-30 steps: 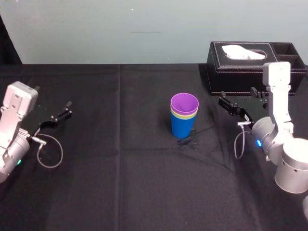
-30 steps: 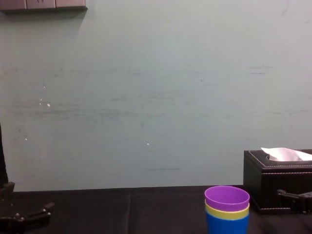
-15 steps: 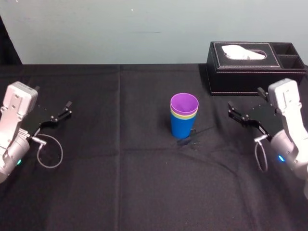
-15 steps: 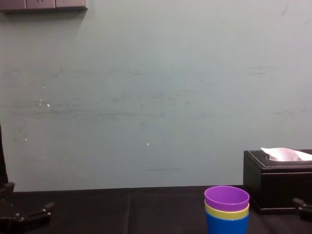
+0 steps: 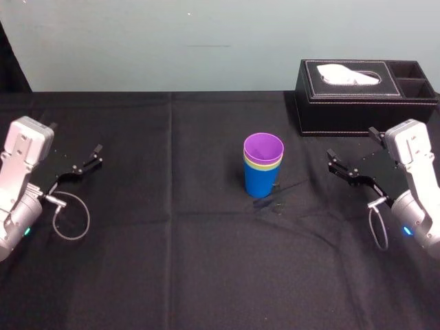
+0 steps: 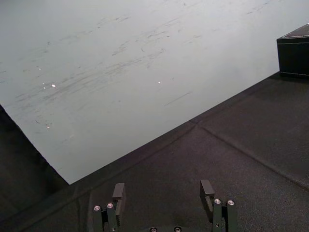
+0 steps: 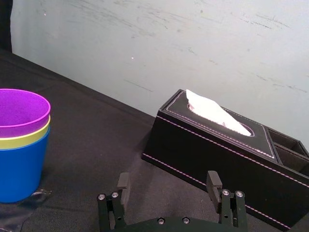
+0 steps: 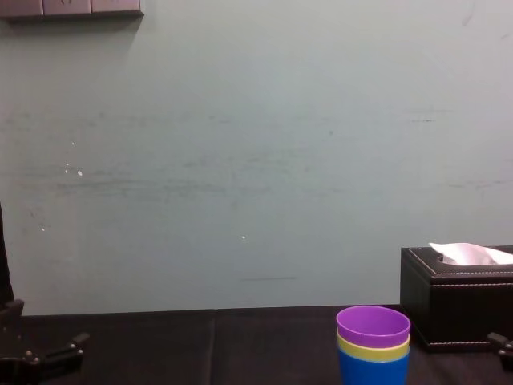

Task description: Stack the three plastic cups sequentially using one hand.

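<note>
Right gripper (image 7: 167,181) fingers: spread apart, empty, over the counter (image 5: 172,268), right of the cups and clear of them. Left gripper (image 6: 162,189) fingers: spread, empty, at far left. Purple cup (image 5: 263,147) nests in yellow-green cup (image 5: 250,163), which nests in blue cup (image 5: 260,183), upright at counter centre.
</note>
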`<state>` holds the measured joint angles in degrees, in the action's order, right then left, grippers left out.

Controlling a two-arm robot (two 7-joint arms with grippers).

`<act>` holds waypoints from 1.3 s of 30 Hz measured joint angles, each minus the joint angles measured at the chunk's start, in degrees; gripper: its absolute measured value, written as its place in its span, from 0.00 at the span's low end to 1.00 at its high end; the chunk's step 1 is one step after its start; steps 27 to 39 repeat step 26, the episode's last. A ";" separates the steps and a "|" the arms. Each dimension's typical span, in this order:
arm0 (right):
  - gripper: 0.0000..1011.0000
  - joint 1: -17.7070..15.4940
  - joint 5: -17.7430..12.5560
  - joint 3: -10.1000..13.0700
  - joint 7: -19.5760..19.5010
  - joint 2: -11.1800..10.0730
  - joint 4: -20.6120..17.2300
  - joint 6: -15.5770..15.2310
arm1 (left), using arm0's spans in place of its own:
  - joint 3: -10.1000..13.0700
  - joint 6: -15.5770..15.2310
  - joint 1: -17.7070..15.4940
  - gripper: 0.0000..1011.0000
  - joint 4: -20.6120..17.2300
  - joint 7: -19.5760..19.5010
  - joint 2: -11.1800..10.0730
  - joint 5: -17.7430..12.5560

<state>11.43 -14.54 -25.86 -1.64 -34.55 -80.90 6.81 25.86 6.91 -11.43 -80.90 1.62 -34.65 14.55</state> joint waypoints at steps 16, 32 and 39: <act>0.99 0.00 0.00 0.00 0.03 -0.07 0.00 0.10 | 0.00 0.00 0.00 1.00 0.00 0.00 0.00 0.00; 0.99 0.00 0.00 0.00 0.02 -0.10 0.00 0.10 | 0.00 0.00 0.00 1.00 0.00 0.00 0.00 0.00; 0.99 0.00 0.00 0.00 0.02 -0.10 0.00 0.10 | 0.00 0.00 0.00 1.00 0.00 0.00 0.00 0.00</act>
